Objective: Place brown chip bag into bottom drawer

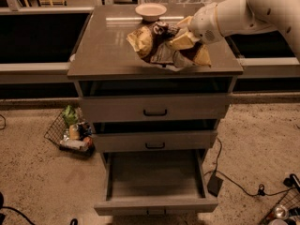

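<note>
Claw [184, 40] with brown chip bag [154, 45] near front edge of cabinet [105, 50]

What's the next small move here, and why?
Probably lift the brown chip bag a little and draw it forward past the front edge of the cabinet top. The hand is at the bag, over that top, and the bottom drawer stands open, below and in front.

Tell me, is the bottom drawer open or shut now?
Open: the bottom drawer is pulled out, its floor visible. The gripper is up at the brown chip bag over the cabinet top.
</note>
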Robot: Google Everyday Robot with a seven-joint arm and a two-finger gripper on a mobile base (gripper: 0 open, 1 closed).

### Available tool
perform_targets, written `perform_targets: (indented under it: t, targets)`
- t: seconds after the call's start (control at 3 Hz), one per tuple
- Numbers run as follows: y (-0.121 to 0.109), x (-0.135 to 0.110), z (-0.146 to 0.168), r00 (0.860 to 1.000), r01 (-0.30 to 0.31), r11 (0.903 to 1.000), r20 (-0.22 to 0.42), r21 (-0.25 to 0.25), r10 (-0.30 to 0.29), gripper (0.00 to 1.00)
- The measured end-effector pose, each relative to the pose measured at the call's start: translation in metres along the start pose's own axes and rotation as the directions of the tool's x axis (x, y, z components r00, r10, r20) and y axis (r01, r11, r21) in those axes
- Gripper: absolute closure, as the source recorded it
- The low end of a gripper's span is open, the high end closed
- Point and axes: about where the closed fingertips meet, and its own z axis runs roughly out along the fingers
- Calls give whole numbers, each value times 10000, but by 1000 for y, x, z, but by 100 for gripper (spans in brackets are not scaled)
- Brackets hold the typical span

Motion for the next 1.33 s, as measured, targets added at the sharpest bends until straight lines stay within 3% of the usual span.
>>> perform_targets:
  t: [0.33,0.67,1.0,1.33]
  targets:
    - [0,0,0,10000,1,10000,2,1,-1,100]
    - [25,13,1,9995,-104,9981,-300,-599,86,100]
    - [72,15,-11,9971,-508,9939,-617,-975,449,100]
    - [125,49,-6,9815,-1598,9793,-1255,-1243,1443,100]
